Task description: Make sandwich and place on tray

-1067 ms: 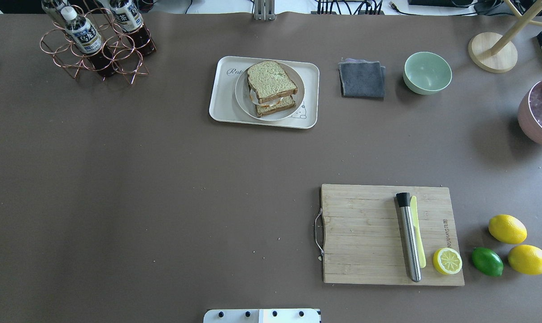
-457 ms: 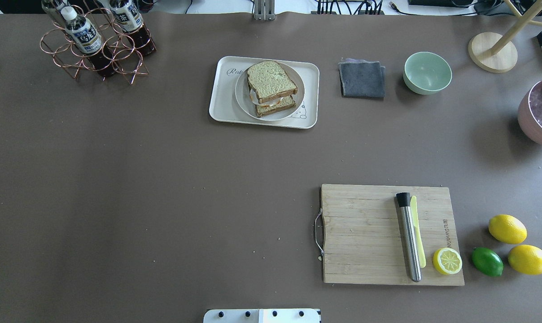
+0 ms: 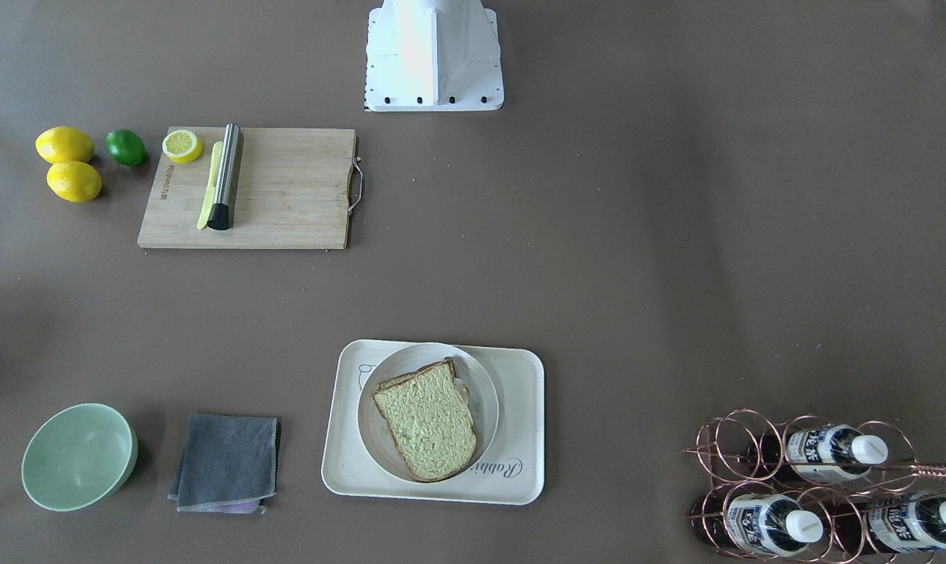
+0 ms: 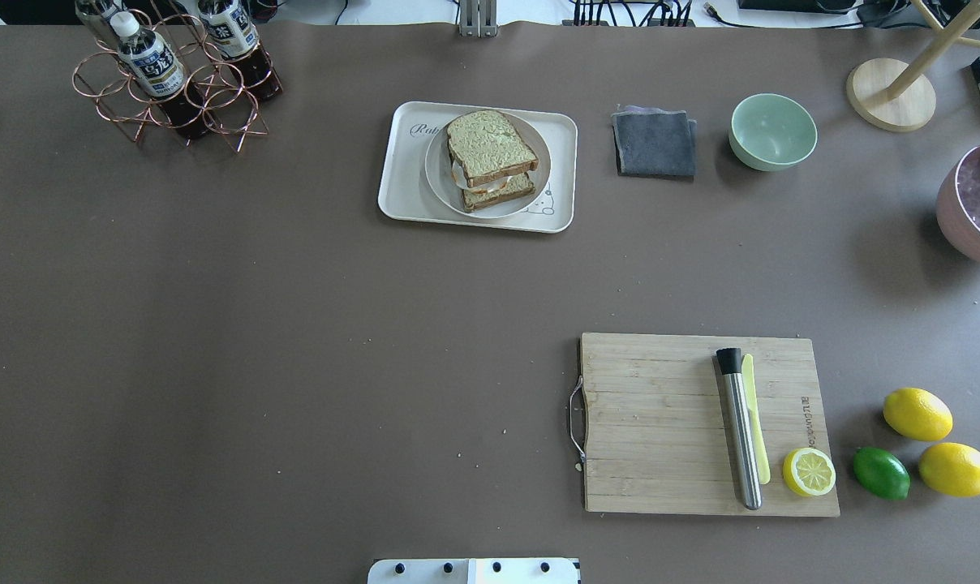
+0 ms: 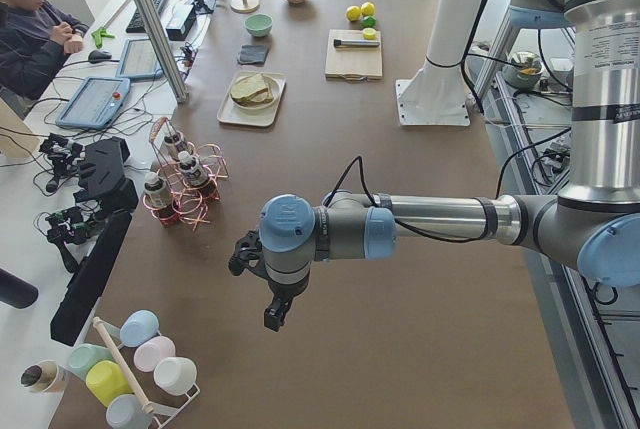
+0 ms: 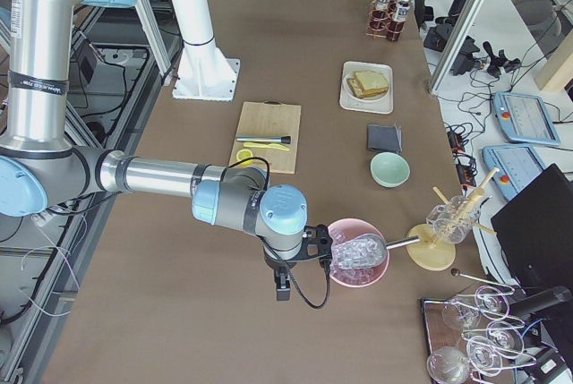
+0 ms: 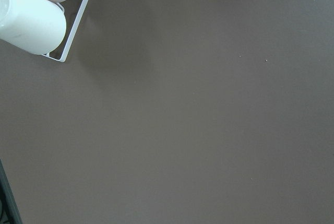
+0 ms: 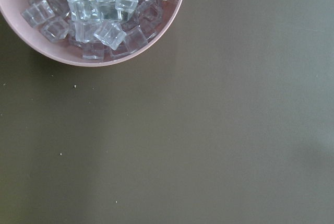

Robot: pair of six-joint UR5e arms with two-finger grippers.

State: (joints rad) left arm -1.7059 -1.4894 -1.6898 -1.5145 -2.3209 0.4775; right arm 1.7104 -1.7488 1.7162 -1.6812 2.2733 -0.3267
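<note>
Item: sandwich, on plate in tray, well apart from left gripper and right gripper (open or closed: cannot tell).

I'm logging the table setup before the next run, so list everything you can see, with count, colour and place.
sandwich: 1, brown crust with pale green face, on the plate
plate: 1, white, on the tray
tray: 1, cream, far middle of table
cloth: 1, grey, right of tray
green bowl: 1, pale green, right of cloth
bottles: 3, dark with white caps, in copper rack, far left
cutting board: 1, wood, near right
steel tool: 1, silver with black end, on board
yellow strip: 1, beside steel tool
lemon half: 1, yellow, board corner
lemons: 2, yellow, right of board
lime: 1, green, by lemons
ice bowl: 1, pink, right edge
left end effector: black, above bare table; open or shut unclear
right end effector: black, beside ice bowl; unclear
</note>
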